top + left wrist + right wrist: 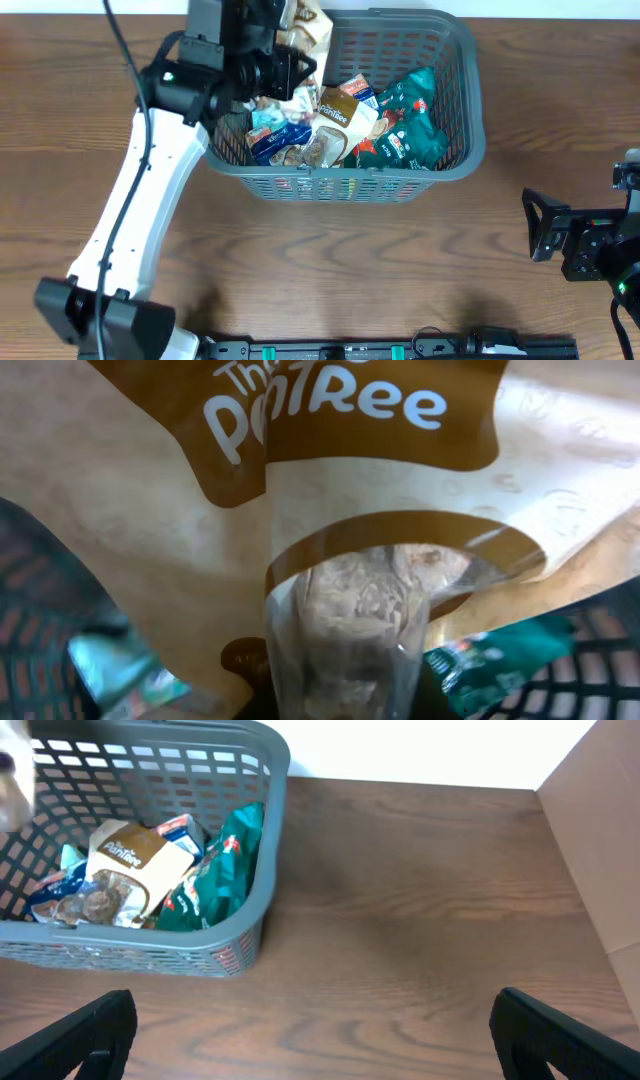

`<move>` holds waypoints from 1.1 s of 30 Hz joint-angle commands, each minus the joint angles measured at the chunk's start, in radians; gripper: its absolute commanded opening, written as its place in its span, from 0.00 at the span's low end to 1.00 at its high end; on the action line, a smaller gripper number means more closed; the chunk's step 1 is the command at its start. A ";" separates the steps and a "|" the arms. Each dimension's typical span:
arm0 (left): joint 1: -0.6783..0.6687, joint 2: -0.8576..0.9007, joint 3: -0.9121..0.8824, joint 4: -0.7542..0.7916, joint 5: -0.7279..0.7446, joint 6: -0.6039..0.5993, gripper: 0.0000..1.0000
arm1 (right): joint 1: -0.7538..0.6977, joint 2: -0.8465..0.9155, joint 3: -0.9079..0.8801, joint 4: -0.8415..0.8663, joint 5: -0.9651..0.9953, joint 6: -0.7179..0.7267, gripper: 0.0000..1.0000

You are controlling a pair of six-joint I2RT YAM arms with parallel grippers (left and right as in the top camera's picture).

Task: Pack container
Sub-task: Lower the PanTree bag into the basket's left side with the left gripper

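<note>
Over left rear of container (472, 110): my left jaws (292, 74) clamped on beige packet (350, 510). Container directly below, long axis left-right on desk (320, 270), other packets (400, 130) heaped inside. Right jaws (536, 226) wide, empty, well apart. Left arm nearer; release should go straight down.

left white-shelled arm (140, 190) stretched forward, wrist turned right | left black two-finger gripper (288, 72) clamped tight on tan-and-brown snack packet (340, 550) pressed close before its wrist camera | right black two-finger gripper (312, 1025) held level, fingers spread wide apart
</note>
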 commanded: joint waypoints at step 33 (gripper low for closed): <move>0.000 0.103 -0.019 -0.141 -0.111 -0.007 0.99 | -0.005 0.001 0.005 -0.002 0.003 -0.010 0.99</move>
